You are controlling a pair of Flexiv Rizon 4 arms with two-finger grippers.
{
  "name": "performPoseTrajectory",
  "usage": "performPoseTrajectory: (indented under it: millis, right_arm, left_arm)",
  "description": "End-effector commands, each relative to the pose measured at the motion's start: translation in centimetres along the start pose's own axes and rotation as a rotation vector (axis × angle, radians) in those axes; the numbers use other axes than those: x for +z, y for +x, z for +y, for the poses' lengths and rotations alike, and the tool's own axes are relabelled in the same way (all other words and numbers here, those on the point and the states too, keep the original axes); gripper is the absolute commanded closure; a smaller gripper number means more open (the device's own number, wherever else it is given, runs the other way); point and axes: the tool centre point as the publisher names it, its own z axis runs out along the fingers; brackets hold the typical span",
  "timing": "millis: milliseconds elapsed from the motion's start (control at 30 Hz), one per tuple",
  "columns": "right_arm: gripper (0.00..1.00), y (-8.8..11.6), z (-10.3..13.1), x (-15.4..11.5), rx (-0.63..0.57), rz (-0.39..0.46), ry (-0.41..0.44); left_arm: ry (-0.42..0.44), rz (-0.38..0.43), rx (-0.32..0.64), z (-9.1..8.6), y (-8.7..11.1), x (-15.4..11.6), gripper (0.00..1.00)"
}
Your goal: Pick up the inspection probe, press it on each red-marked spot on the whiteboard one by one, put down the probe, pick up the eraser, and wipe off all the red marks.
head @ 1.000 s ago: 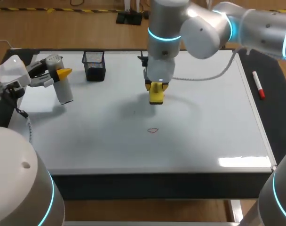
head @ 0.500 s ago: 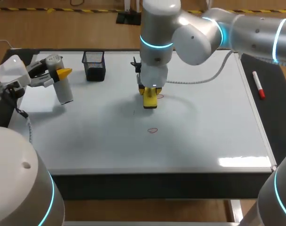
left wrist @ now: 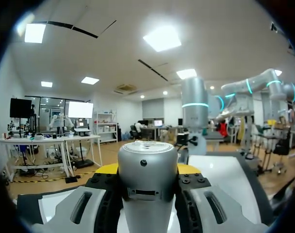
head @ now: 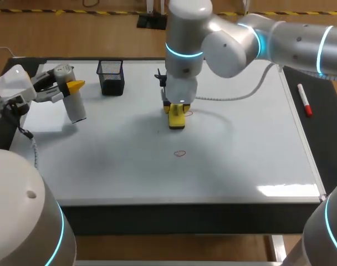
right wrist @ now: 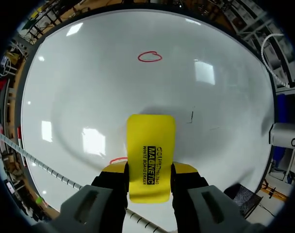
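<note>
Hardly any change from half a second back, but compared with a second ago, shifted left and a bit nearer: right gripper [head: 177, 111], uncovering a red mark [head: 188, 113] just beside the eraser [head: 177, 122]. Clamped on that eraser from both sides, low over the whiteboard [head: 240, 155], with the other red mark [right wrist: 150, 57] well ahead of the fingers. Over left near the mesh cup [head: 111, 77], left gripper [left wrist: 147, 170] squeezing the inspection probe [left wrist: 147, 153].

The whiteboard [head: 102, 166] bears a mesh cup [head: 111, 77]; a marker [head: 304, 100], apparently, lies alongside.

The yellow eraser [right wrist: 151, 145] bears lines of black print lengthwise along its face.
</note>
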Motion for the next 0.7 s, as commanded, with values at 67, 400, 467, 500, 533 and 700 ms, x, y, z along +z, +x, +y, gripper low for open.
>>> performPoseTrajectory:
  millis: [67, 400, 467, 500, 533, 700]
  right_arm:
    - [1.0, 0.9, -0.3, 0.3, 0.005, 0.009, -0.003]
    - [1.0, 2.7, -0.7, 0.5, 0.031, 0.027, -0.001]
    - [1.0, 3.2, -0.8, 0.5, 0.04, 0.031, -0.001]
    - [1.0, 3.5, -0.8, 0.5, 0.043, 0.031, -0.001]
    - [1.0, 3.7, -0.9, 0.5, 0.046, 0.032, -0.001]
    - [1.0, 5.1, -1.2, 0.7, 0.071, 0.042, -0.001]
  left_arm:
    - [0.001, -0.001, 0.001, -0.1, 0.0, 0.0, 1.0]
    - [0.001, -0.001, 0.001, -0.1, 0.0, 0.0, 1.0]
    - [0.001, -0.001, 0.001, -0.1, 0.0, 0.0, 1.0]
    - [0.001, -0.001, 0.001, -0.1, 0.0, 0.0, 1.0]
    - [0.001, -0.001, 0.001, -0.1, 0.0, 0.0, 1.0]
    - [0.001, -0.001, 0.001, -0.1, 0.0, 0.0, 1.0]
